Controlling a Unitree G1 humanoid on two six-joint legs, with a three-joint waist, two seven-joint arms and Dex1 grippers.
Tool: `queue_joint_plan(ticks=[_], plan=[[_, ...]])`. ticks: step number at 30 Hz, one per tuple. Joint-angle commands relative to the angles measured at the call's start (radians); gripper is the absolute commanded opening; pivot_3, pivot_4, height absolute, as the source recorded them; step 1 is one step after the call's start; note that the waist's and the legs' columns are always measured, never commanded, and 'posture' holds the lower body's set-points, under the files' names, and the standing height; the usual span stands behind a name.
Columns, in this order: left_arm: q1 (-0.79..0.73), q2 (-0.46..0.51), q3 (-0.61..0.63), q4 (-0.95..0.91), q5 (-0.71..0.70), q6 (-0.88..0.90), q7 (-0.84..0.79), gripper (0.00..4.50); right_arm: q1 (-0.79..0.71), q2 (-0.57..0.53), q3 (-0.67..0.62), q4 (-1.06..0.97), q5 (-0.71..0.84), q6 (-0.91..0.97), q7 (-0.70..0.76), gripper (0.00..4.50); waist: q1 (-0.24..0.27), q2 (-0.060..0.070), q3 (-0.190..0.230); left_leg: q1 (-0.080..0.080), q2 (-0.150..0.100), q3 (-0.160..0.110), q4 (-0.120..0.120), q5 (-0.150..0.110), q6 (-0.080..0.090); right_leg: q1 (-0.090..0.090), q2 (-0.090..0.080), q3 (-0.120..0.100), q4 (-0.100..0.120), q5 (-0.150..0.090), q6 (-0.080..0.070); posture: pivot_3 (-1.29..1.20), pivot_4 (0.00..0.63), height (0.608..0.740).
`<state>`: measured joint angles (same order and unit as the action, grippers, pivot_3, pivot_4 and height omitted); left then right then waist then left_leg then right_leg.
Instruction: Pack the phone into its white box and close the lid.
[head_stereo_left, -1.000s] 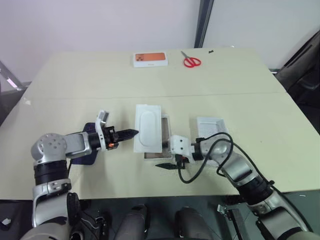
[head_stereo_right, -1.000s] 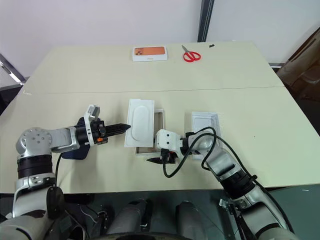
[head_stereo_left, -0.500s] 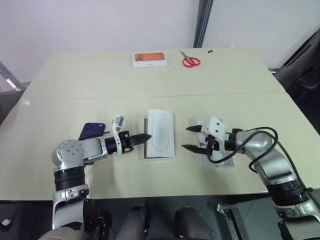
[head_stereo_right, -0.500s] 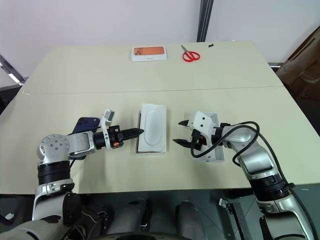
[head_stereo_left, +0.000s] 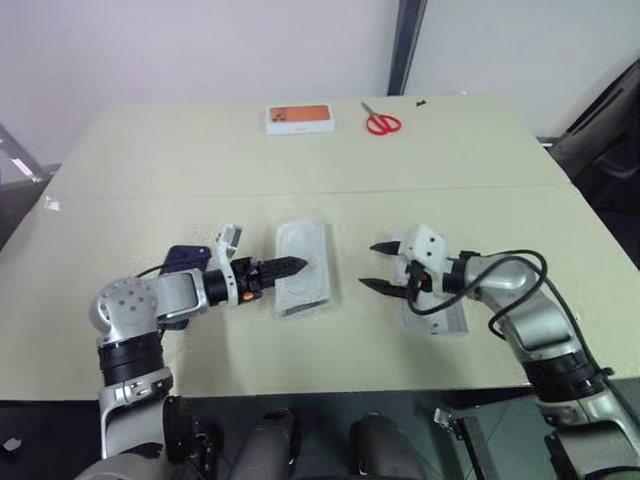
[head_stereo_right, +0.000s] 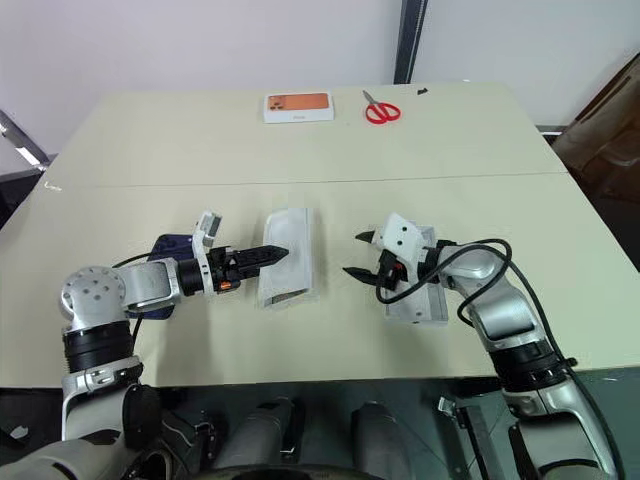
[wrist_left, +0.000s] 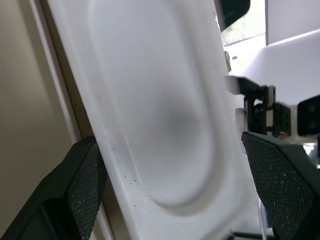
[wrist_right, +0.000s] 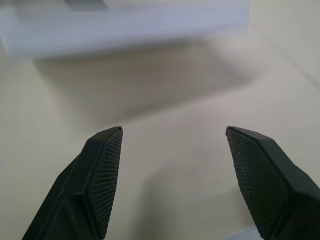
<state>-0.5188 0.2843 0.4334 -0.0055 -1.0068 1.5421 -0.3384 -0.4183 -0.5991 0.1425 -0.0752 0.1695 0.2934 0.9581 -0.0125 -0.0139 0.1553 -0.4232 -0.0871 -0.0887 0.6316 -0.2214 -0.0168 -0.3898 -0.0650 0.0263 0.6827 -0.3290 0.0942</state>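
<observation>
Both pairs of jaws stand wide, holding nothing. Left gripper touches the white insert lying on the white box. Right gripper hovers above the lid. Behind the left arm lies the phone.

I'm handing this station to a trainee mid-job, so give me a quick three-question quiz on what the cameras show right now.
1. True or false: the phone already lies inside a box.
2. What lies at the tips of the left gripper? A. the red scissors B. the white insert with an oval recess C. the orange-topped box
3. Fill in: the jaws of the right gripper, near the lid, stand ___.

Key: 1 false, it lies on the table by the left arm; 2 B; 3 open.
</observation>
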Motion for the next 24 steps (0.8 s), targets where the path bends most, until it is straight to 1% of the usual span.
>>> queue_joint_plan(ticks=[1, 5, 9, 11, 13, 15, 16, 17, 18, 21, 24], plan=[[-0.021, 0.027, -0.001, -0.041, -0.025, -0.013, -0.029, 4.45, -0.037, 0.015, 0.002, -0.002, -0.004, -0.010, -0.014, 3.48, 0.000, 0.000, 0.000, 0.000, 0.000, 0.000, 0.000, 0.000, 0.000, 0.000, 0.000, 0.000, 0.000, 0.000, 0.000, 0.00, 0.150, 0.734], [-0.017, 0.044, -0.014, -0.052, -0.022, -0.025, -0.047, 4.45, -0.054, 0.033, 0.016, 0.015, -0.014, -0.021, -0.020, 3.48, 0.002, 0.000, 0.000, 0.000, 0.000, 0.000, 0.000, 0.000, 0.000, 0.000, 0.000, 0.000, 0.000, 0.000, 0.000, 0.00, 0.150, 0.734], [0.009, 0.112, -0.070, -0.086, 0.013, -0.095, -0.103, 4.45, -0.086, 0.054, 0.014, 0.027, -0.011, -0.025, -0.035, 3.48, 0.000, 0.000, 0.000, 0.000, 0.000, 0.000, 0.000, 0.000, 0.000, 0.000, 0.000, 0.000, 0.000, 0.000, 0.000, 0.00, 0.150, 0.734], [0.031, 0.160, -0.106, -0.121, 0.041, -0.177, -0.166, 4.45, -0.102, 0.067, 0.012, 0.027, 0.001, -0.017, -0.038, 3.48, -0.004, 0.000, 0.000, 0.000, 0.000, 0.000, -0.001, 0.000, 0.000, -0.001, 0.000, 0.000, 0.000, 0.000, 0.000, 0.00, 0.150, 0.734], [0.069, 0.224, -0.170, -0.168, 0.126, -0.335, -0.248, 4.45, -0.118, 0.088, 0.017, 0.028, 0.009, -0.002, -0.042, 3.48, -0.005, 0.000, 0.000, 0.000, 0.000, 0.000, -0.001, 0.000, -0.001, -0.001, 0.000, 0.000, 0.000, 0.000, 0.000, 0.00, 0.150, 0.734], [0.102, 0.257, -0.174, -0.185, 0.191, -0.515, -0.336, 4.50, -0.143, 0.136, 0.060, 0.034, -0.020, -0.013, -0.068, 2.94, -0.005, 0.000, 0.000, 0.000, 0.001, 0.000, -0.002, 0.001, -0.001, -0.002, 0.000, 0.001, 0.000, 0.000, 0.000, 0.00, 0.150, 0.734], [0.113, 0.269, -0.179, -0.184, 0.213, -0.572, -0.363, 4.50, -0.150, 0.151, 0.075, 0.038, -0.035, -0.021, -0.077, 2.57, -0.004, 0.000, 0.000, 0.000, 0.001, 0.001, -0.002, 0.001, -0.001, -0.002, 0.000, 0.001, 0.000, 0.000, 0.000, 0.00, 0.150, 0.734], [0.124, 0.274, -0.182, -0.175, 0.240, -0.636, -0.384, 4.50, -0.162, 0.172, 0.094, 0.052, -0.060, -0.028, -0.100, 2.04, -0.003, 0.000, 0.000, 0.000, 0.001, 0.001, -0.002, 0.001, -0.001, -0.002, 0.000, 0.001, 0.000, 0.000, 0.000, 0.00, 0.150, 0.734], [0.140, 0.292, -0.202, -0.164, 0.283, -0.700, -0.410, 4.50, -0.172, 0.199, 0.110, 0.065, -0.076, -0.032, -0.120, 1.60, -0.002, 0.000, 0.000, 0.000, 0.001, 0.000, -0.002, 0.001, -0.001, -0.002, 0.000, 0.001, 0.000, 0.000, 0.000, 0.00, 0.150, 0.734], [0.175, 0.333, -0.226, -0.117, 0.353, -0.803, -0.463, 4.50, -0.199, 0.259, 0.177, 0.116, -0.154, -0.064, -0.175, 0.03, 0.000, 0.001, 0.000, 0.000, 0.000, 0.001, -0.002, 0.001, -0.001, -0.002, 0.000, 0.001, -0.001, 0.000, 0.000, 0.00, 0.150, 0.734], [0.194, 0.344, -0.224, -0.088, 0.378, -0.855, -0.483, 4.50, -0.229, 0.276, 0.245, 0.209, -0.277, -0.110, -0.250, 0.03, 0.002, 0.000, 0.001, 0.000, 0.000, 0.000, -0.001, 0.001, -0.001, -0.004, 0.000, 0.000, -0.001, 0.000, 0.000, 0.00, 0.150, 0.734]])
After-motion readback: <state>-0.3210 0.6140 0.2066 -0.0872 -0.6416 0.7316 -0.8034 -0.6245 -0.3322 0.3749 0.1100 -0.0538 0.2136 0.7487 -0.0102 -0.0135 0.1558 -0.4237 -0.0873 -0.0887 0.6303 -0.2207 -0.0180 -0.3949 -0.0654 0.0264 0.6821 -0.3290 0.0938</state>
